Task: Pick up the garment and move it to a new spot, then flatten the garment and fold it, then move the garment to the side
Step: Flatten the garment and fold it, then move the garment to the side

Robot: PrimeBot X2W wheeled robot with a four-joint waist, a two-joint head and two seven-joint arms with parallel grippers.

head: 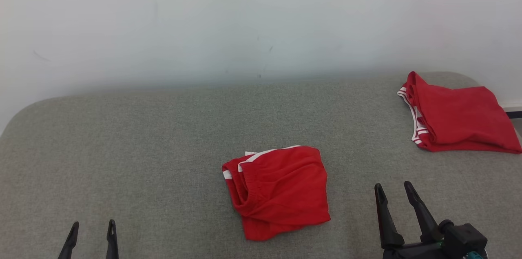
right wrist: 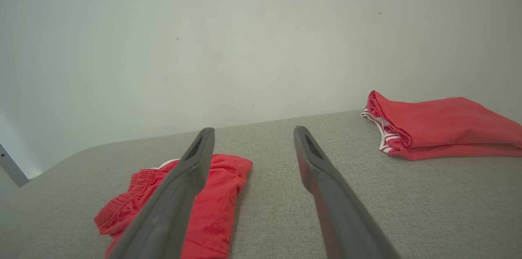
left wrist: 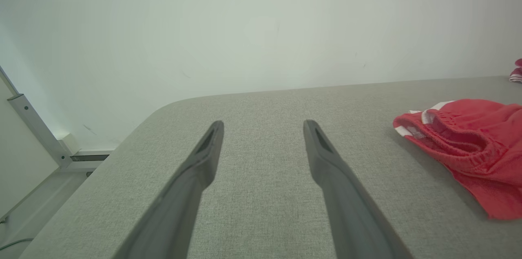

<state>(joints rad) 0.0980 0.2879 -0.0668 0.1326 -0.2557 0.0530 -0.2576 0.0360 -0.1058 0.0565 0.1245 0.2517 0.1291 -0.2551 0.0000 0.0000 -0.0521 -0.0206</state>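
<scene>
The garment [head: 281, 191] [left wrist: 469, 149] [right wrist: 220, 193] is red with white trim. It is folded into a compact, roughly rectangular bundle with wrinkles across its top layer. A gathered elastic band shows along its left side. It lies flat on the bench [head: 163, 149], toward the near side and about midway between the left and right ends. Nothing touches it.

The right gripper [head: 393, 187] [right wrist: 253, 132] is just to the right of the garment and apart from it. Its two dark fingers are spread wide and hold nothing.

The left gripper [head: 93, 226] [left wrist: 264, 126] is near the bench's left end, well apart from the garment. Its fingers are also spread wide and hold nothing. The grey fabric surface shows between them.

A second red garment [head: 461, 114] [right wrist: 440, 124], with white striped edging, lies folded at the bench's far right corner, well apart from the first.

A pale wall [head: 244, 18] runs along the bench's far edge.
</scene>
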